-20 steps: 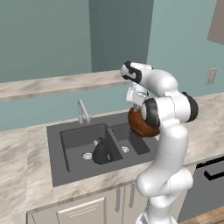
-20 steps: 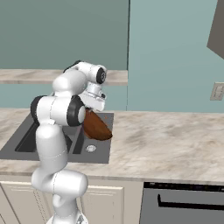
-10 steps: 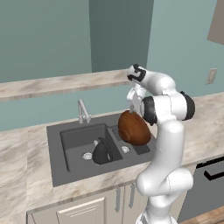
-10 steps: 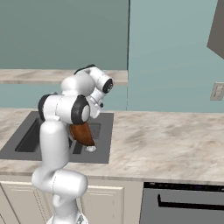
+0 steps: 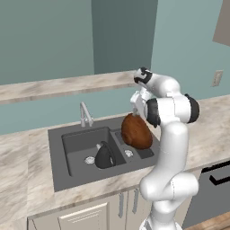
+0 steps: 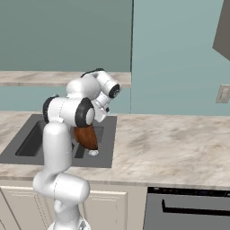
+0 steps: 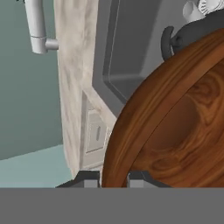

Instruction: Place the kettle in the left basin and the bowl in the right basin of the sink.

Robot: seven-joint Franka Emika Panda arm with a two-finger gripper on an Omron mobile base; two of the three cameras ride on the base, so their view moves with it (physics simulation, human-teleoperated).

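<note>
Half the job looks done: the squat black kettle (image 5: 104, 156) sits in the wide left basin (image 5: 81, 146), below and to the left of the hand (image 7: 113, 178). The hand pinches the rim of the bowl (image 5: 136, 131), which hangs tilted on edge beneath it, over the narrow right basin (image 5: 134, 150) and not yet set down. Glossy reddish wood with swirling grain, round and deep; the sink (image 5: 57, 170) is matte dark grey in a marbled bench (image 6: 170, 148).

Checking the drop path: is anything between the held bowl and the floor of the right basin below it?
Nothing: the left base view shows the bowl hanging over the right basin, only its silver drain beneath.
</note>
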